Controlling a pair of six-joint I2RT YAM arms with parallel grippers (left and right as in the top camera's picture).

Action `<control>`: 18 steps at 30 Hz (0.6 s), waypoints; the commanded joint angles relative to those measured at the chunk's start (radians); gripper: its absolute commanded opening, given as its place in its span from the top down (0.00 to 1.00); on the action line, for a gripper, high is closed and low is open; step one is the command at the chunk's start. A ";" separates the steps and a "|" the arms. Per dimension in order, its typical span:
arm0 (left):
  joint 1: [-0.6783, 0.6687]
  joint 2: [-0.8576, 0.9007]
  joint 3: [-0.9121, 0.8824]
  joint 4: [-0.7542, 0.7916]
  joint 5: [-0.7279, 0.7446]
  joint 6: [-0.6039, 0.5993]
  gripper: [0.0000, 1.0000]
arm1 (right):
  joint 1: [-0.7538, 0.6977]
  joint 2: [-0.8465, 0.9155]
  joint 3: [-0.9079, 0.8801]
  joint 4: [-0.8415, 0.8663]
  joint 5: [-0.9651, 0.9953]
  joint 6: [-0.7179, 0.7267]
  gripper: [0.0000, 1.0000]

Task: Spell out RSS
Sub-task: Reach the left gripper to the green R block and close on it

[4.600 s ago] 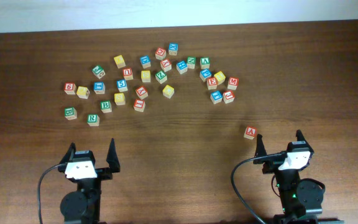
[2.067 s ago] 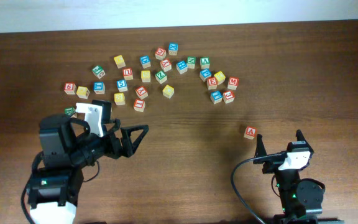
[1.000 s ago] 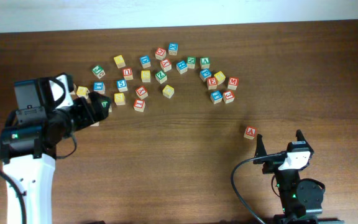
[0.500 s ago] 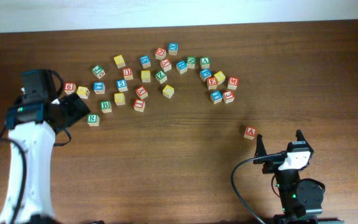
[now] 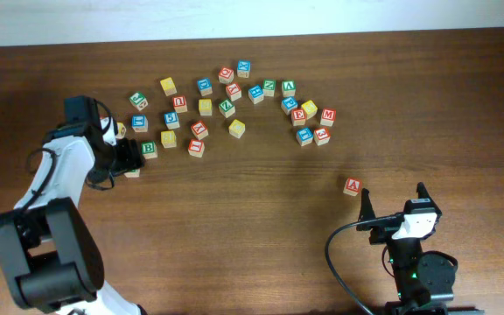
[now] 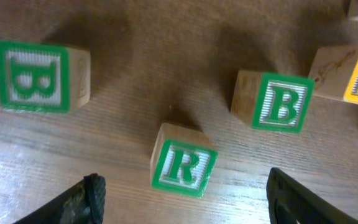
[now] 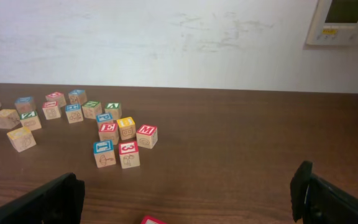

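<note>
The green R block [image 6: 183, 163] lies at lower centre of the left wrist view, flat on the table [image 6: 135, 37]. It sits between the left gripper's [image 6: 184, 186] spread fingers [image 6: 87, 198] and touches neither. One green B block [image 6: 33, 76] lies at upper left, a second B block [image 6: 281, 106] at upper right. Overhead, the right gripper [image 5: 394, 199] rests at lower right with its fingers wide apart, and a red A block [image 5: 352, 185] lies near it.
</note>
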 commanded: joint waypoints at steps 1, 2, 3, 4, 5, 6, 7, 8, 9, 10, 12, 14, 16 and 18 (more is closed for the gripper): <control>0.000 0.051 0.009 0.072 0.007 0.057 0.25 | 0.004 -0.006 -0.008 -0.002 0.012 0.005 0.02; 0.000 0.056 0.008 0.084 0.008 0.072 0.25 | 0.004 -0.006 -0.008 -0.002 0.012 0.005 0.02; -0.001 0.059 0.009 0.085 0.008 0.106 0.25 | 0.004 -0.006 -0.008 -0.003 0.012 0.005 0.02; -0.002 0.060 0.008 0.081 0.008 0.126 0.25 | 0.004 -0.006 -0.008 -0.002 0.012 0.005 0.02; -0.002 0.061 0.008 0.082 0.008 0.145 0.25 | 0.004 -0.006 -0.008 -0.002 0.012 0.005 0.02; -0.002 0.061 0.008 0.084 0.008 0.164 0.27 | 0.004 -0.006 -0.008 -0.002 0.012 0.005 0.02; -0.002 0.061 0.008 0.088 0.008 0.180 0.30 | 0.004 -0.006 -0.008 -0.002 0.012 0.005 0.02; -0.002 0.061 0.008 0.092 0.008 0.180 0.38 | 0.004 -0.006 -0.008 -0.002 0.012 0.005 0.02; -0.002 0.064 0.008 0.098 0.008 0.180 0.48 | 0.004 -0.006 -0.008 -0.002 0.012 0.005 0.02; -0.002 0.073 0.008 0.099 0.008 0.181 0.44 | 0.004 -0.006 -0.008 -0.002 0.012 0.005 0.02; -0.002 0.093 0.008 0.100 0.008 0.181 0.43 | 0.004 -0.006 -0.008 -0.002 0.012 0.005 0.02; -0.002 0.123 0.008 0.099 0.008 0.181 0.44 | 0.004 -0.006 -0.008 -0.003 0.012 0.005 0.02; -0.002 0.127 0.009 0.100 0.008 0.181 0.46 | 0.004 -0.006 -0.008 -0.003 0.012 0.005 0.02; -0.002 0.127 0.009 0.101 0.008 0.181 0.51 | 0.004 -0.006 -0.008 -0.003 0.012 0.005 0.02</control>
